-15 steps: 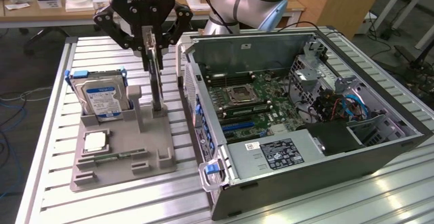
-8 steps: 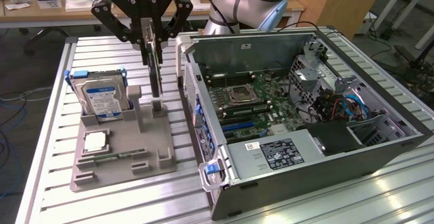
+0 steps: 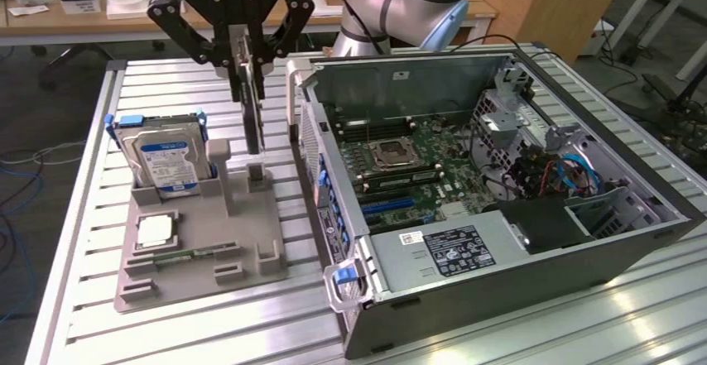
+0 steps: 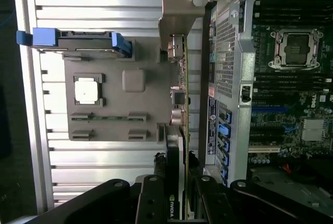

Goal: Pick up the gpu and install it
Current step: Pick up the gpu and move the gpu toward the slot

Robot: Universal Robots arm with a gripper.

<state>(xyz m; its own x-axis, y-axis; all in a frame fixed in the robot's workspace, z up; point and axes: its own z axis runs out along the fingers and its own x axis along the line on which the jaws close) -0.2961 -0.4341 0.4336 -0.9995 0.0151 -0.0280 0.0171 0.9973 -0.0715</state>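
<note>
Grey plastic fixture (image 3: 199, 278) sits on a slatted alu table (image 3: 78, 299), at the exterior view's left. Nearest on it is 1 narrow green memory stick (image 3: 194, 255), standing on its long edge. Just behind is 1 square CPU chip (image 3: 156, 231). Farther back, 1 hard drive (image 3: 165, 162) stands upright in its pocket w/ blue rails on both sides.

At the fixture's right edge, 1 gpu (image 3: 253, 121) hangs upright and edge-on. Its low end is in the air above the fixture; can't tell how far above. 1 gripper (image 3: 247, 75) sits above it, and its 2 fingers (image 4: 151, 198) are clamped on the card's top.

At the exterior view's right is 1 open PC case (image 3: 519, 290), w/ 1 motherboard (image 3: 409, 183) and 1 CPU socket (image 3: 391, 154). The gpu is outside the case, just beside its wall.
</note>
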